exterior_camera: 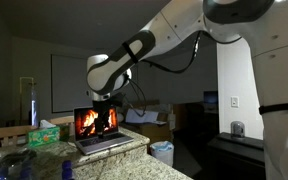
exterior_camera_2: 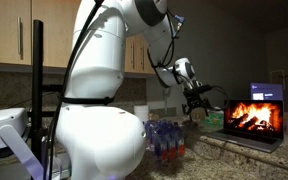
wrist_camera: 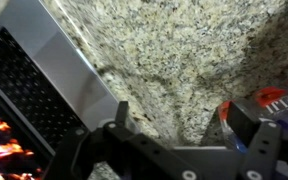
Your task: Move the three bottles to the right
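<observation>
Gripper [exterior_camera_2: 195, 104] hangs above the granite counter [wrist_camera: 174, 60], close beside the open laptop [exterior_camera_2: 252, 120] with the fire picture on its screen. In an exterior view its dark fingers point downward with nothing visible between them, though the picture is too small to judge how wide they stand; in the wrist view both fingers show at the lower edge, spread far apart, so the gripper is wide open. No bottle is seen in its hold. Many bottles [exterior_camera_2: 163, 138] stand clustered together on the counter, well apart from the laptop on the side toward the robot's white base [exterior_camera_2: 99, 130], blue caps up and reddish bands showing. In an exterior view bluish bottle shapes [exterior_camera: 19, 165] appear at the near counter edge, again on the same side of the laptop as the gripper. The wrist view shows a red and blue object [wrist_camera: 269, 105] at the frame's edge, possibly one bottle; not confirmed. Judgement: no bottle appears relocated or in hand, so the task reads as at or near its start, all three transfers outstanding.
</observation>
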